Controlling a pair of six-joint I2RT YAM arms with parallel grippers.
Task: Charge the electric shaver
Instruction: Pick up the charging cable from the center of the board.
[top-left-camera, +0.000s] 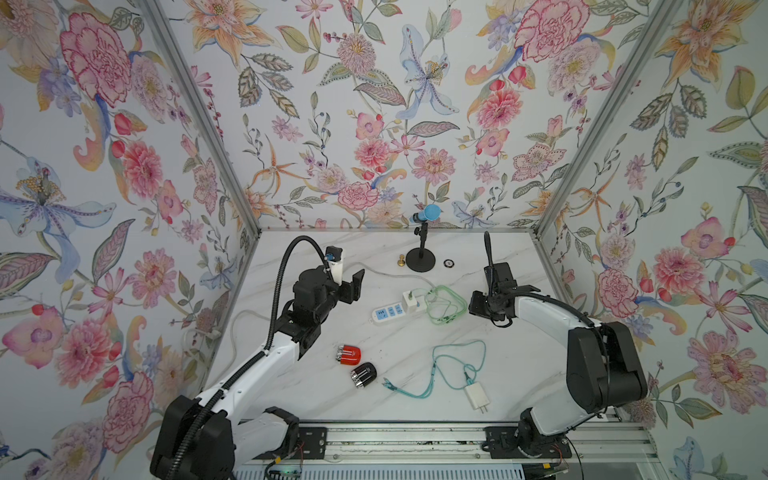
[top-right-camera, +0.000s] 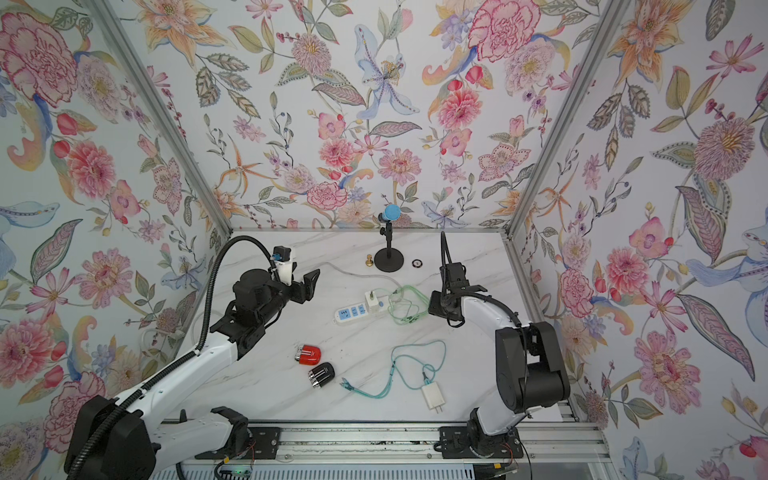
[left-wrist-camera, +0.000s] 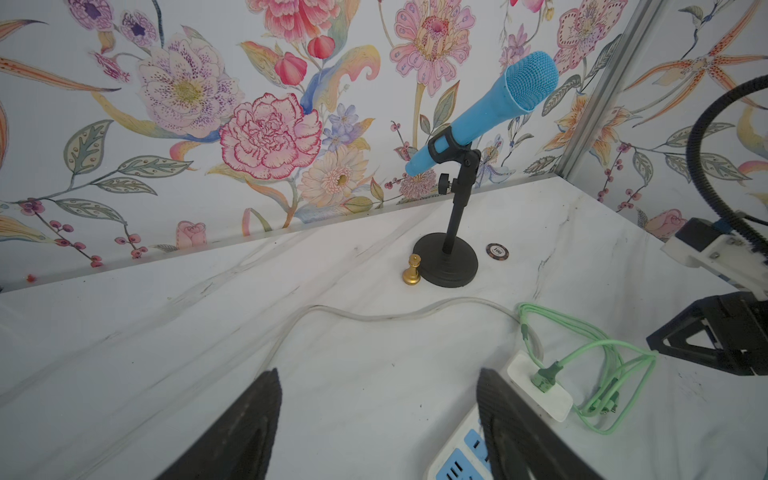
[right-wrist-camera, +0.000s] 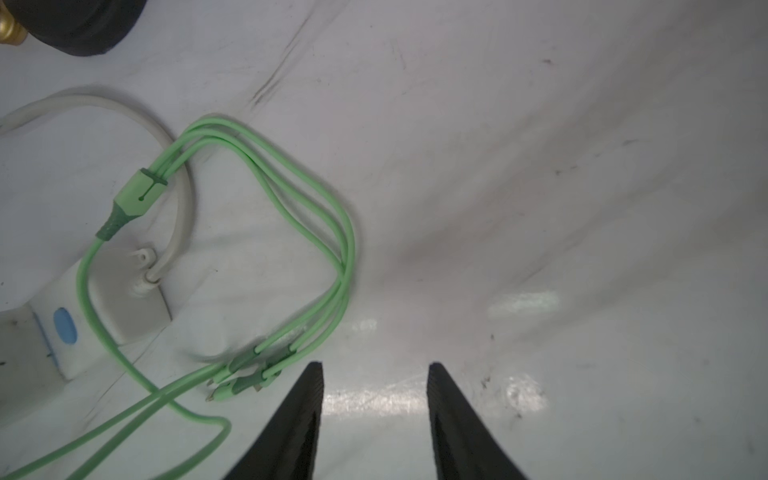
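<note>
Your left claw (left-wrist-camera: 376, 374) hangs wide open and empty above the desk (top-left-camera: 415, 407), partly over the power strip (top-left-camera: 388, 313). Your right claw (right-wrist-camera: 375, 365) is parted, holding nothing, just beside the green cable (right-wrist-camera: 291, 199) plugs. In both top views, the red shaver (top-left-camera: 348, 354) and black shaver (top-left-camera: 363, 374) lie lower centre, apart from both claws.

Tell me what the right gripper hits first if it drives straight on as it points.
Likely bare tabletop: the right gripper, jaws apart, angles down at it. The green cable plugs lie just beside that line; depth is unclear.
</note>
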